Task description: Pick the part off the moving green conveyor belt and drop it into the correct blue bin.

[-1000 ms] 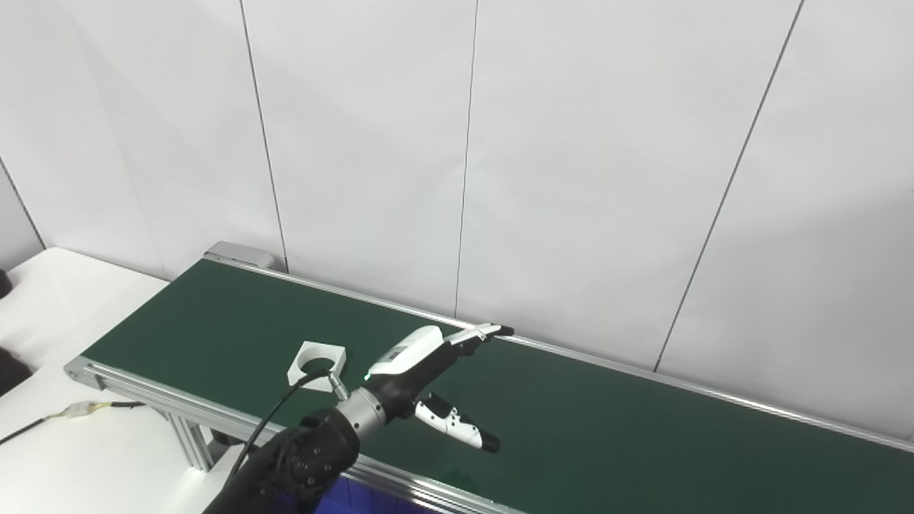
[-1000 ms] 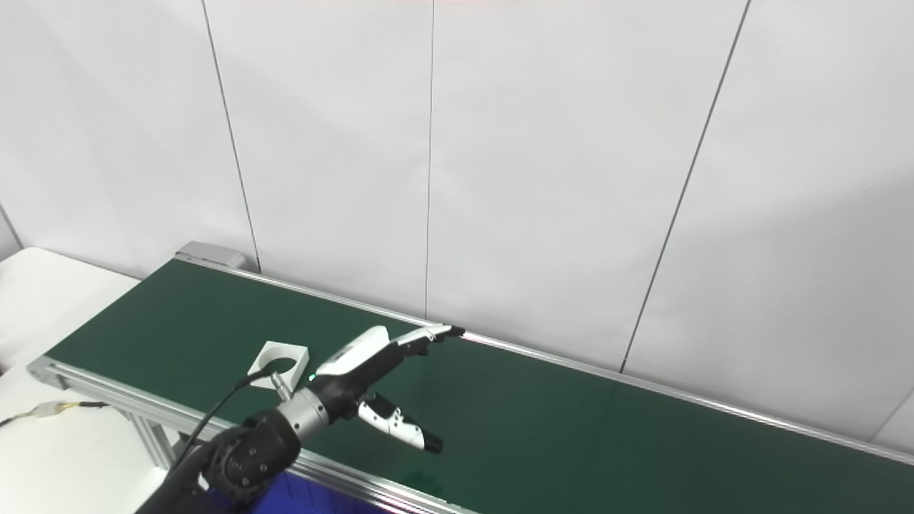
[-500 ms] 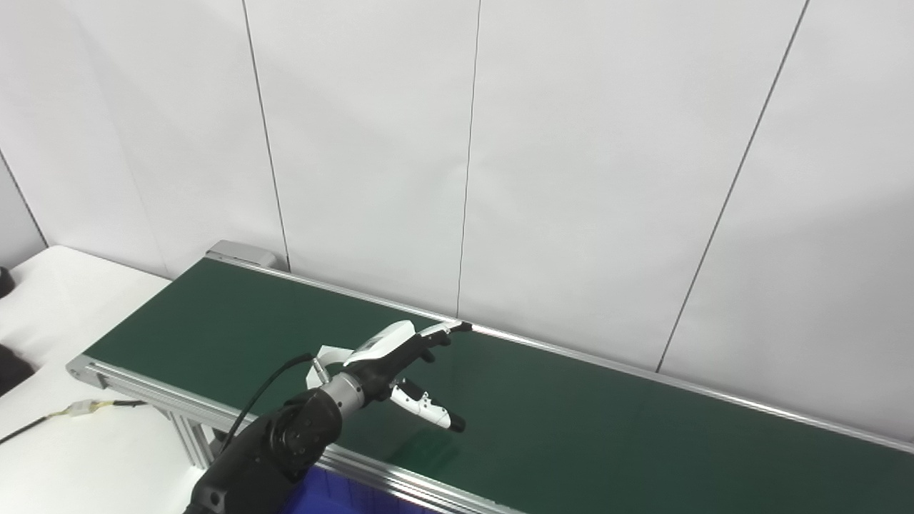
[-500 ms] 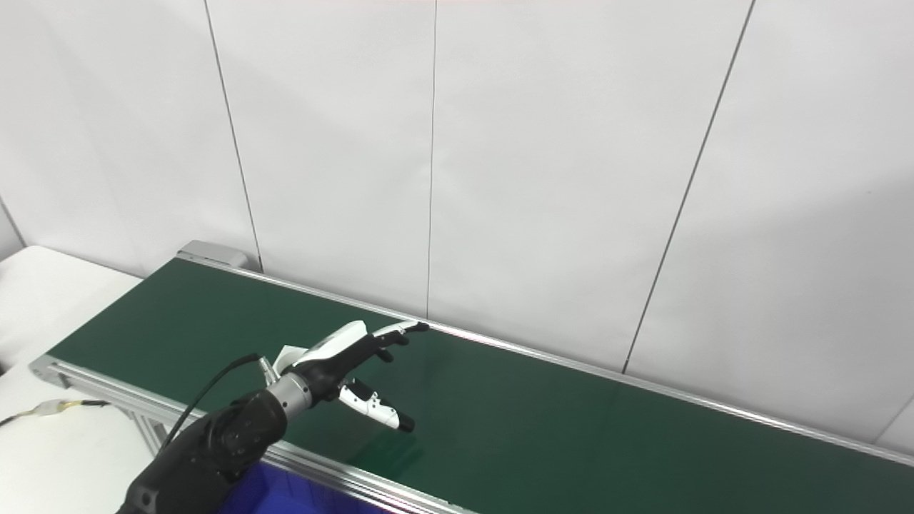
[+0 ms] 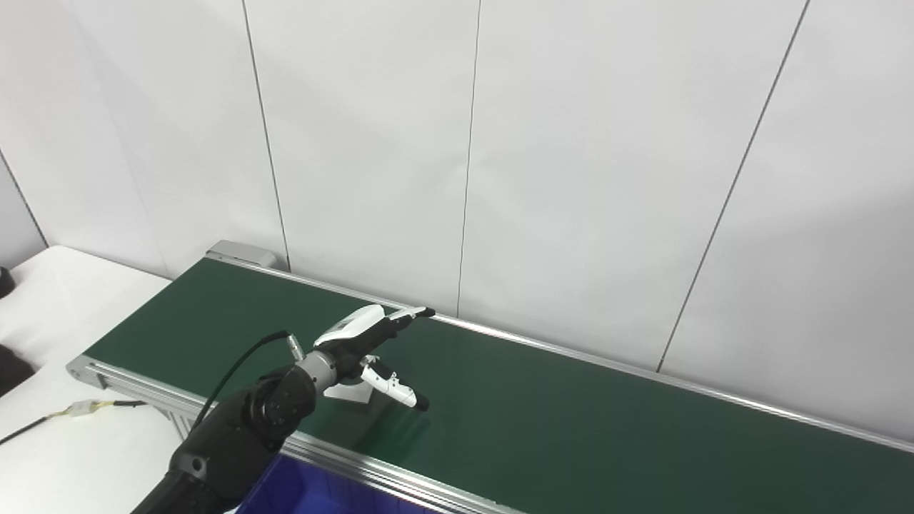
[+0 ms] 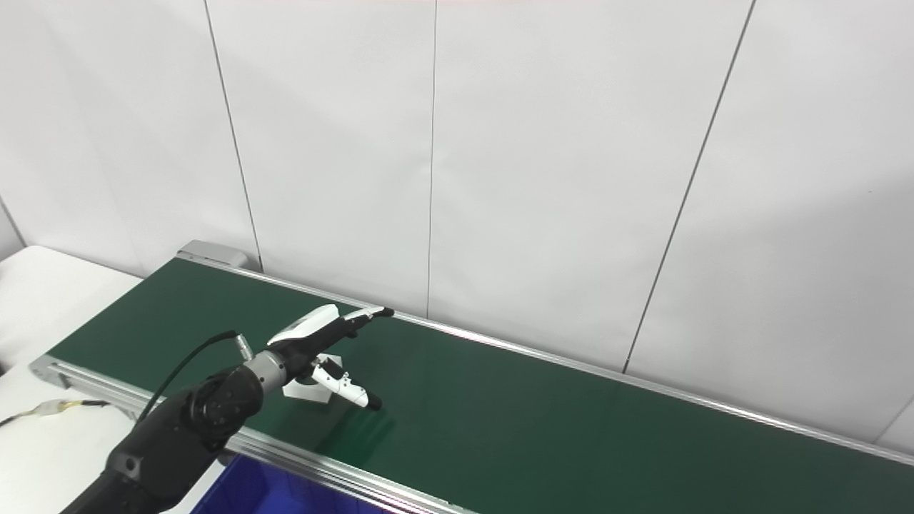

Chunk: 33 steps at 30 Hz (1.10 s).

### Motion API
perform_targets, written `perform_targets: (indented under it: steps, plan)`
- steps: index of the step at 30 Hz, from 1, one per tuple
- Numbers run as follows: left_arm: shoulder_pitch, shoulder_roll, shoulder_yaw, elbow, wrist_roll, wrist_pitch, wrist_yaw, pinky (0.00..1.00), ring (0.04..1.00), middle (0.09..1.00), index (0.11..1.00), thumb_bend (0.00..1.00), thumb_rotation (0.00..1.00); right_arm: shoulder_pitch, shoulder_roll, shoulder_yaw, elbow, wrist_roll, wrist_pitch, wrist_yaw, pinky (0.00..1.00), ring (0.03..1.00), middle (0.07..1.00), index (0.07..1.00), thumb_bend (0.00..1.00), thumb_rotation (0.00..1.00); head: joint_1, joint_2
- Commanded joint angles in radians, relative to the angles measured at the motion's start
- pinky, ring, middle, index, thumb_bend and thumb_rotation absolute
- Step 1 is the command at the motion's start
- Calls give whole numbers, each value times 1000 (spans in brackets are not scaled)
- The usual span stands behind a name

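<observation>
Reaching further out and left versus a second ago, now sitting right over the white part (image 5: 348,392), which is riding along under it. Left hand (image 5: 368,343) spread, fingers (image 5: 413,313) pointing away, thumb (image 5: 391,383) angled down past the part, holding nothing. Right hand not showing. Still working the approach step: part lying flat on green conveyor belt (image 5: 571,421), directly beneath the palm. Next: dropping and closing around the part while tracking belt motion. Blue bin (image 5: 300,492) sitting below the wrist, near belt rail (image 5: 400,475) crossing the path between.
</observation>
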Motion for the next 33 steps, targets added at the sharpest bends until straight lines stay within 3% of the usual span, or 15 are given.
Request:
perform_targets:
  steps: [1, 5, 14, 21, 25, 29, 33]
  plan:
    - [-55, 46, -3, -17, 27, 9, 11, 949, 984, 983, 953, 872, 349, -7, -2, -4, -36, 17, -33, 3, 808, 853, 858, 857, 1000, 58, 2, 0]
    - [-71, 68, -24, 8, 58, 5, 7, 997, 1000, 988, 953, 896, 336, -7, -4, -5, -37, 7, -36, -2, 805, 851, 855, 855, 1000, 70, 5, 0]
    - [-78, 85, -69, 51, 116, 27, 7, 1000, 1000, 997, 958, 928, 258, -6, -4, -6, -35, 15, -43, 1, 803, 844, 852, 849, 996, 59, 4, 2]
    - [-76, 70, -112, 78, 203, 50, 54, 1000, 1000, 994, 944, 856, 124, 1, -3, -6, -49, 7, -38, -5, 787, 838, 852, 846, 992, 73, -1, 7]
    - [-74, 51, -135, 66, 228, 104, 27, 1000, 999, 991, 940, 818, 72, 7, 1, -6, -62, 4, -39, -10, 771, 827, 845, 842, 992, 79, -1, 11]
    - [-71, 27, -174, 109, 265, 106, 74, 994, 966, 971, 927, 777, 61, 17, 1, -5, -84, 10, -22, -11, 770, 828, 849, 848, 991, 83, -8, 16]
    - [-66, -7, -181, 157, 281, 88, 176, 932, 921, 928, 899, 732, 30, 25, -1, -6, -95, 12, -20, -9, 775, 834, 853, 855, 992, 95, -9, 21]
